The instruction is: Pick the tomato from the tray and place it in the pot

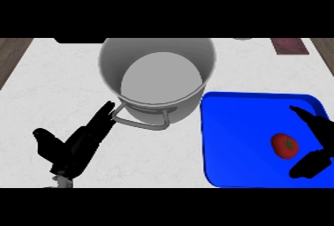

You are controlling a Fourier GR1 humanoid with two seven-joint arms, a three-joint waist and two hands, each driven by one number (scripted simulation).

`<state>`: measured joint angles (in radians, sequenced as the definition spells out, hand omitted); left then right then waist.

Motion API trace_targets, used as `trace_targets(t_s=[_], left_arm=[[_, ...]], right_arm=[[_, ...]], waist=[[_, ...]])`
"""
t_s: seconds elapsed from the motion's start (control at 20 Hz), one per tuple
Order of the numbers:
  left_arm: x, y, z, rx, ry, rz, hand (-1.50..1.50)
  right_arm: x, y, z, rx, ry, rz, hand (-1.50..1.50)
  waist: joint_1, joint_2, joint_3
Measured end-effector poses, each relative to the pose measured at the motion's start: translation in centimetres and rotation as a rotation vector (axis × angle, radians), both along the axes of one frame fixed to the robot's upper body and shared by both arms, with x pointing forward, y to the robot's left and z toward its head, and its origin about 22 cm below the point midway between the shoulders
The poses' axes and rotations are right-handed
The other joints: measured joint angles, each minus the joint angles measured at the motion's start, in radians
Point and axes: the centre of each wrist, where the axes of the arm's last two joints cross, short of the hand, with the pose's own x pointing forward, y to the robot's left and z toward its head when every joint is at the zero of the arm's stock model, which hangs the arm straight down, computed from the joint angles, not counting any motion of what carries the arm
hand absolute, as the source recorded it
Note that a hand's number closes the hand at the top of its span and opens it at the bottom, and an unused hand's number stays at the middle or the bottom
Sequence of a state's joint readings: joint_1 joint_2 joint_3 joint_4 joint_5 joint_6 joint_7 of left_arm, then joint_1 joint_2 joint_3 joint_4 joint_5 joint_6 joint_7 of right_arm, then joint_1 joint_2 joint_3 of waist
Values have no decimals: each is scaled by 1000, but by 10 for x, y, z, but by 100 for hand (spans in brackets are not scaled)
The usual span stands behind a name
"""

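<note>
A red tomato (285,145) lies on the right half of the blue tray (235,132). My right hand (320,134) is open around it from the right: fingers reach past its far side and the thumb (310,164) sits at its near side, apart from the fruit. The grey pot (157,73) stands upright left of the tray, with one handle (140,119) facing me. My left hand (75,148) rests open on the counter, its fingertips close to that handle.
The white counter (58,88) has wood edges at the far left and right. A dark red object (290,45) lies at the back right, and a dark shape (78,40) sits at the back left.
</note>
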<state>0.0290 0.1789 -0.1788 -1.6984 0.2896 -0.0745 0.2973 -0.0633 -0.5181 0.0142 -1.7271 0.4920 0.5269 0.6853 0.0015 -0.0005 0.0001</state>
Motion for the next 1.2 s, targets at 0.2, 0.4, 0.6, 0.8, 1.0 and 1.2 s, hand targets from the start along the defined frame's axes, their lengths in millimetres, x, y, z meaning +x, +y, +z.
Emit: trace_targets(t_s=[0.2,0.4,0.6,0.8,1.0,1.2], left_arm=[[2,-6,-5,-3,6,0,0],[11,-1,-6,5,6,4,0],[13,-2,-8,9,7,4,0],[7,-4,-6,3,8,5,0],[15,-6,-3,1,5,4,0],[7,-2,-7,1,8,9,0]], right_arm=[[3,7,-7,-2,9,-6,-150],[7,-3,-14,-7,22,-2,-150],[9,-6,-26,-15,36,-6,-150],[6,-6,-40,-9,40,-12,-150],[10,-12,-49,4,36,-16,150],[8,-9,-58,60,26,47,150]], waist=[[-1,0,0],[-1,0,0],[-1,1,0],[-1,0,0],[-1,0,0],[0,0,0]])
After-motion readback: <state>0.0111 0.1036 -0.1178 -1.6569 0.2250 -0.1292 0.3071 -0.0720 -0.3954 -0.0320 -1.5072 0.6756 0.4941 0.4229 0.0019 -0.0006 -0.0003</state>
